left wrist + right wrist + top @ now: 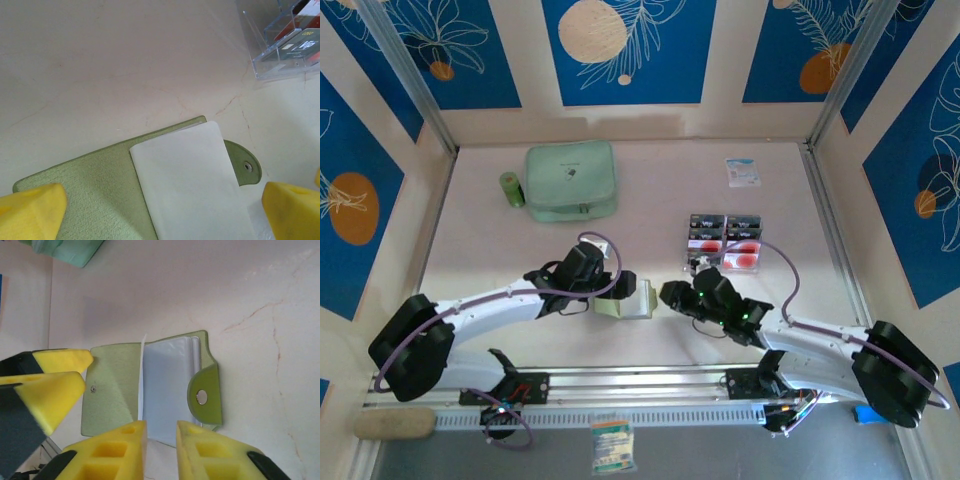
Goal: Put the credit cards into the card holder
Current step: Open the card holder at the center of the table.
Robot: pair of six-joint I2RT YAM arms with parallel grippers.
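Observation:
The olive-green card holder (pixel 632 302) lies open on the table between my two grippers, its pale grey sleeves (pixel 167 385) facing up and its snap flap (pixel 206 400) off to one side. My left gripper (pixel 162 196) hovers over it, open wide, one yellow finger (pixel 32 210) over the green cover. My right gripper (pixel 161 427) stands at the sleeves' edge, open by a narrow gap with nothing pinched. The credit cards (pixel 725 243), black and red-blobbed, sit in a clear tray (pixel 280 55) to the right of the holder.
A mint-green zip case (pixel 571 180) and a small green bottle (pixel 511 189) stand at the back left. A white-and-blue packet (pixel 743 172) lies at the back right. The arms' rail (pixel 640 378) runs along the near edge.

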